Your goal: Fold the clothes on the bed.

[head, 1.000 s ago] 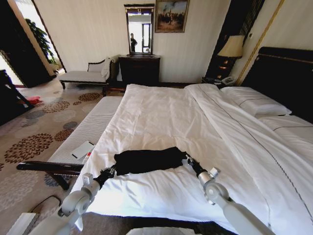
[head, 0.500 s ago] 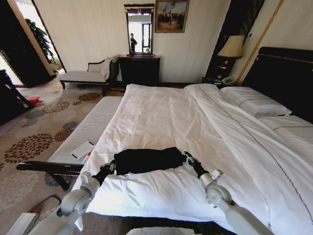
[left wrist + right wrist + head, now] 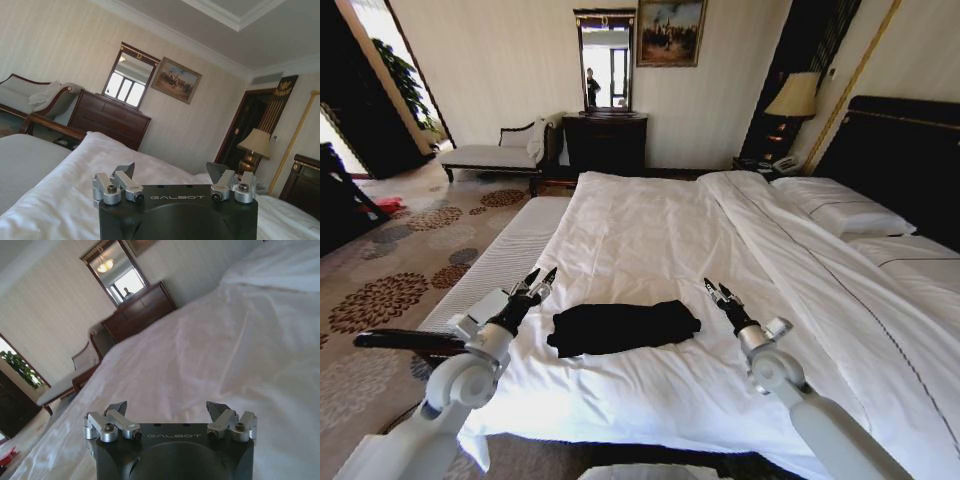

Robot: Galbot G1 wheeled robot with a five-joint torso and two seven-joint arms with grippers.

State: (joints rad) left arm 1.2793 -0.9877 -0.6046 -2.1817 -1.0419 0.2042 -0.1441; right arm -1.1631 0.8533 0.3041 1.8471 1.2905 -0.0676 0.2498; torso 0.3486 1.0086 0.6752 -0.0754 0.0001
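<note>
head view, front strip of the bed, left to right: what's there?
bench → left tool, open → black T-shirt lying folded on the bed → right tool, open → turned-back white duvet

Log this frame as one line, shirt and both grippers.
shirt: folded, flat on bed | left gripper: open, raised left of shirt | right gripper: open, raised right of shirt

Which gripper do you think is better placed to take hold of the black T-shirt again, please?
Probably right: the right gripper hovers open nearer the T-shirt; the left gripper, also open, sits slightly farther off.
</note>
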